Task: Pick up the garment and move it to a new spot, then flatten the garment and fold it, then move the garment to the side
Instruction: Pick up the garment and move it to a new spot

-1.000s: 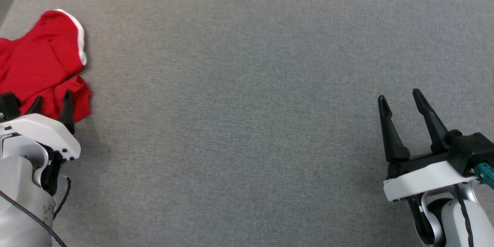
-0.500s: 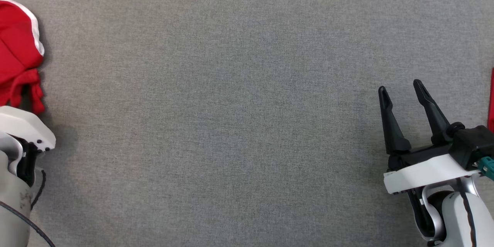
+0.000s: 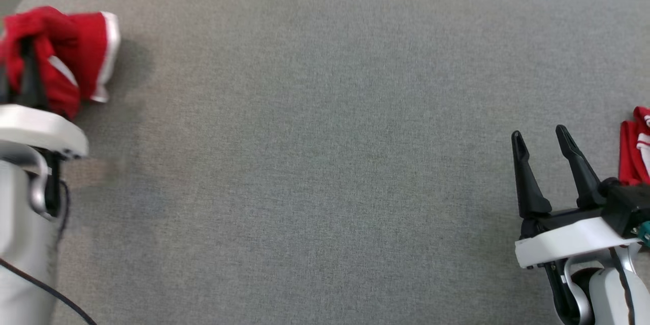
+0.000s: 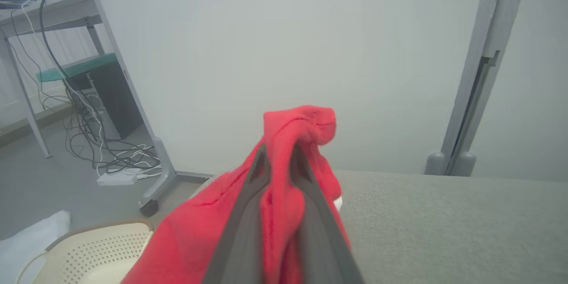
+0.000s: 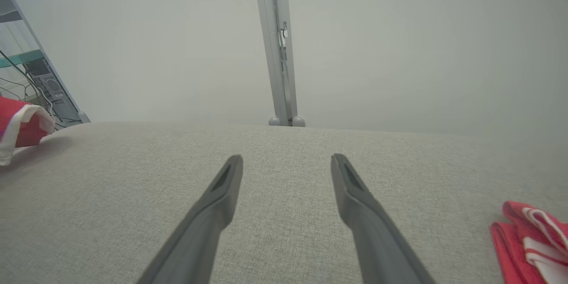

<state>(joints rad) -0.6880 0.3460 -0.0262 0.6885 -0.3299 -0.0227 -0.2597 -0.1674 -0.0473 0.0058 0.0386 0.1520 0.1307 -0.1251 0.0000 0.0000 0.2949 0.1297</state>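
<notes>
1. The left hand (image 4: 279,159) is clamped on the red garment (image 4: 306,124), with cloth bunched between and over its fingers.
2. The white-trimmed garment hangs at the far left corner of the grey surface (image 3: 325,162) and casts a shadow there.
3. The right hand (image 3: 539,132) holds nothing, its fingers spread, and it is well apart from the garment.
4. A second red-and-white cloth (image 3: 635,157) lies on the surface just to the right of the right hand.

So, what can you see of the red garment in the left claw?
The red garment is soft cloth, red with a white band along one edge. It is bunched up, not flat. The left claw is shut on a fold of it, and cloth pokes past its tips. It is near the far left corner of the grey surface; whether it hangs clear of it I cannot tell.
</notes>
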